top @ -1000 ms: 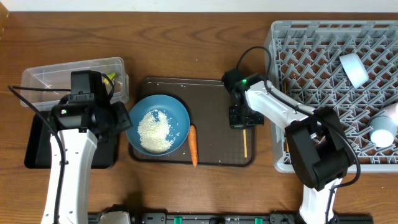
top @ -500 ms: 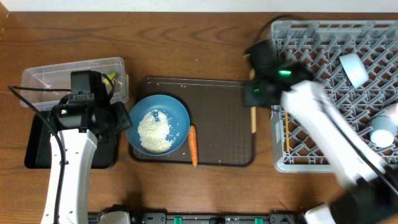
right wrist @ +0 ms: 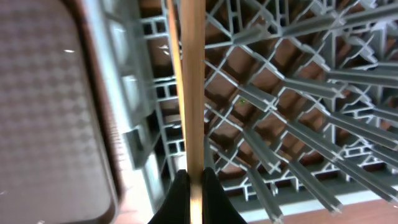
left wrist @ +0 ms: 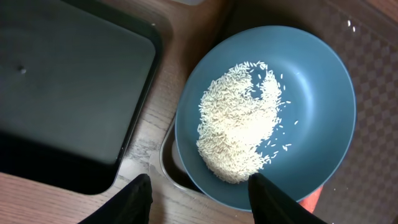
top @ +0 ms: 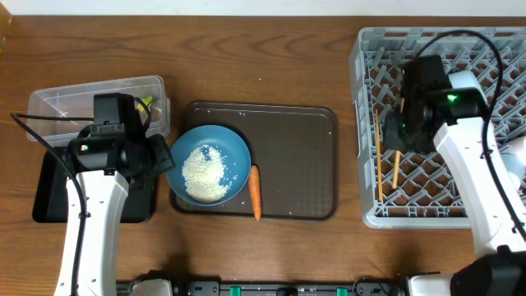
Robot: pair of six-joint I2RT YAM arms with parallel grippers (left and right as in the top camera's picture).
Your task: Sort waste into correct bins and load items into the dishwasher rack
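Note:
The blue plate (top: 210, 163) with a heap of white rice (top: 205, 172) lies on the brown serving tray (top: 296, 164). An orange carrot (top: 256, 192) lies beside the plate. My left gripper (left wrist: 202, 205) is open, and its fingers hover high above the table, just left of the plate. My right gripper (right wrist: 194, 199) is shut on a wooden chopstick (right wrist: 191, 93) and holds it over the left side of the grey rack (top: 368, 99). A second chopstick (top: 379, 156) lies in the rack along its left wall. My right arm partly covers the bowls.
A clear box (top: 90, 103) holding a green-yellow wrapper (top: 146, 103) stands at the back left. The black tray (top: 49, 197) lies in front of it under my left arm; it also shows in the left wrist view (left wrist: 68, 87).
My right gripper has carried the chopstick from the brown tray's right side to over the rack's left side. The left arm has not moved.

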